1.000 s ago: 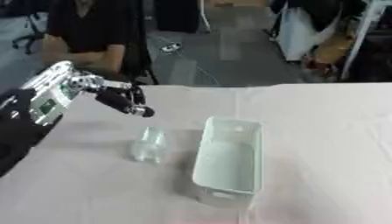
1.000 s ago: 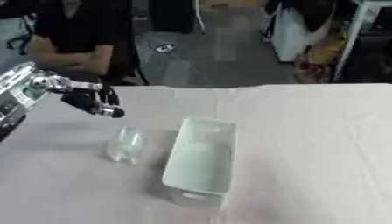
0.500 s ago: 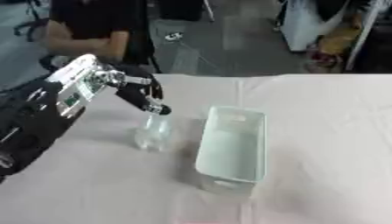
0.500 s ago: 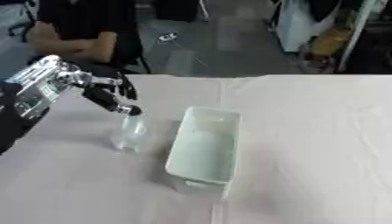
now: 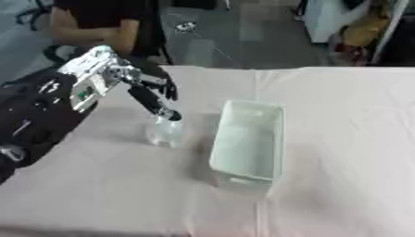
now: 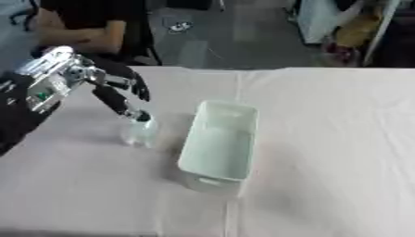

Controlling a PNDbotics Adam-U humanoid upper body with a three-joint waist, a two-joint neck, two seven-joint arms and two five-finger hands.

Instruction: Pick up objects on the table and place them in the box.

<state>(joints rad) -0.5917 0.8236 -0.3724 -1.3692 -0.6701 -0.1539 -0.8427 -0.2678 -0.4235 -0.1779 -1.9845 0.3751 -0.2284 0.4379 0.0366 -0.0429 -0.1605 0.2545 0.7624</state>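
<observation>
A: Where is the small clear plastic bottle [image 5: 166, 132] located?

B: On the pink-clothed table [image 5: 340, 139], at nine o'clock of the pale green rectangular plastic box [image 5: 247, 143].

A: And the left hand [image 5: 142, 90]?

B: Fingers spread, fingertips just above the bottle's top; nothing is clasped. The right hand is not seen.

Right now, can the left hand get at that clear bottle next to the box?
Probably yes. The left hand is already at the clear bottle, one finger tip just above its top, nothing between them. The box stands apart to the bottle's right, leaving room around it.
</observation>
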